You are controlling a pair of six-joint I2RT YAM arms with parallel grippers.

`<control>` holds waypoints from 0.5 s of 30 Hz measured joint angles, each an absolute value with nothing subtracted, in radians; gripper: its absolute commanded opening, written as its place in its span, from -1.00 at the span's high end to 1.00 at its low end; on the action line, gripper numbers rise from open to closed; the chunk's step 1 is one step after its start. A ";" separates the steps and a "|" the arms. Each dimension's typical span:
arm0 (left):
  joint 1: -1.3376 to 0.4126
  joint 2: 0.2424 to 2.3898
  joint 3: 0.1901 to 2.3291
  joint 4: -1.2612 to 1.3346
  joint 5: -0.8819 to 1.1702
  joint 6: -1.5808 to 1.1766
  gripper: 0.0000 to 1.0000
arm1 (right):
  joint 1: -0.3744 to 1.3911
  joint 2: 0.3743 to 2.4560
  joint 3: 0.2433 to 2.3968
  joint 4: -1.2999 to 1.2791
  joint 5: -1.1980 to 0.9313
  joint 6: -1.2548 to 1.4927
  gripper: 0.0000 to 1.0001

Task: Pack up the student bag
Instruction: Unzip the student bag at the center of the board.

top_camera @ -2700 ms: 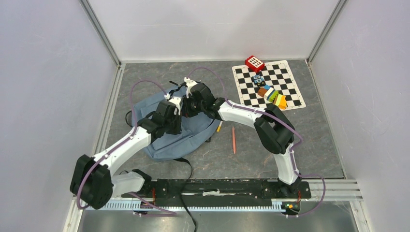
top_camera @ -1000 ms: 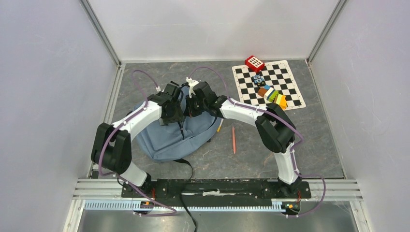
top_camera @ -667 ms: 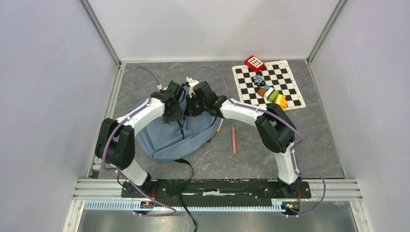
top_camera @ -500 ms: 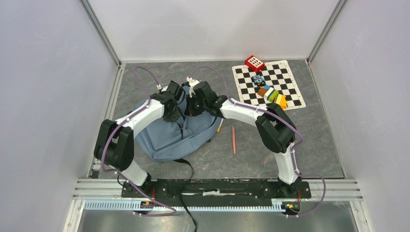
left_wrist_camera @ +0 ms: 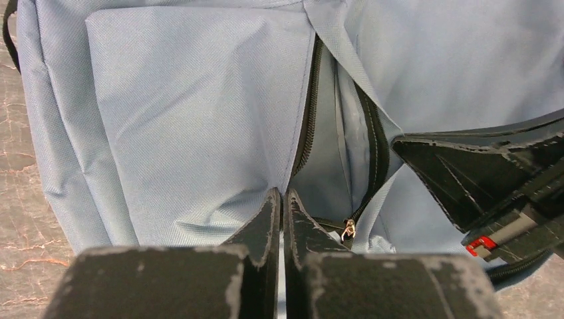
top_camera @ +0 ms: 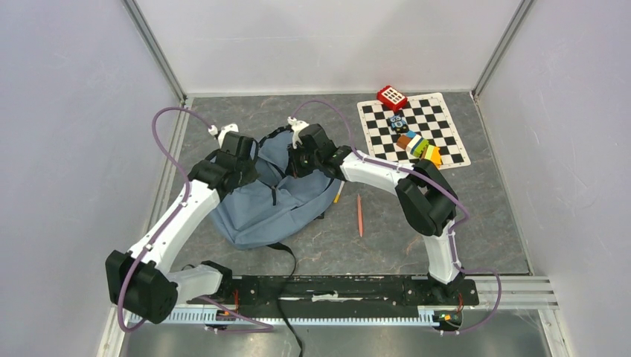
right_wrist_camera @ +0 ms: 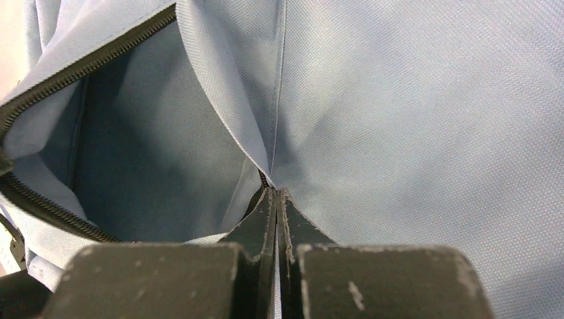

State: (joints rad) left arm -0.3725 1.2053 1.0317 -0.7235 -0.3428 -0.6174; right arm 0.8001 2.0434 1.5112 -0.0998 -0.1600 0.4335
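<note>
Swung outward since the earlier top view, the left arm (top_camera: pixel 175 219) now runs up the left of the frame with its elbow low at the bottom left. The left tool (top_camera: pixel 249 160) sits further left on the bag (top_camera: pixel 268 208) than before. The bag's opening has spread wider with it, while the right arm (top_camera: pixel 379 171) has hardly shifted.

The bag lies flat on the desk (top_camera: pixel 387 245) at centre left of the top view, with a black strap (top_camera: pixel 286 253) trailing toward the bottom edge. In the right wrist view the right tool (right_wrist_camera: pixel 276 196) is clamped on a fold of bag cloth at the lip of the opening, and the darker inside shows at left. In the left wrist view the left tool is likewise clenched, tips together on the fabric edge beside the open zipper (left_wrist_camera: pixel 307 100) (a small metal pull (left_wrist_camera: pixel 347 230) hangs just right of the tips).

At the upper right of the top view lies a checkered mat (top_camera: pixel 446 123), with a red block (top_camera: pixel 392 97) at its top edge and a clump of coloured blocks (top_camera: pixel 418 145) on it. An orange pencil (top_camera: pixel 360 216) lies right of the bag, apart from it.
</note>
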 measured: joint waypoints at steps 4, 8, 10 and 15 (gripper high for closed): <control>-0.371 1.171 1.020 -0.724 -0.337 -0.617 0.96 | 0.801 2.043 1.512 -0.100 -0.161 0.424 1.00; -0.369 1.171 0.999 -0.725 -0.331 -0.618 0.96 | 0.801 2.043 1.519 -0.109 -0.169 0.399 0.83; -0.364 1.171 0.998 -0.726 -0.327 -0.618 0.96 | 0.801 2.043 1.542 -0.136 -0.179 0.375 0.48; -0.345 1.172 1.000 -0.728 -0.309 -0.619 0.96 | 0.790 2.014 1.634 -0.223 -0.159 0.286 -0.20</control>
State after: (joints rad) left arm -0.3450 1.1717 1.0004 -0.7277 -0.3088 -0.6189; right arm 0.7898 2.0144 1.6344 -0.2226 -0.1585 0.2859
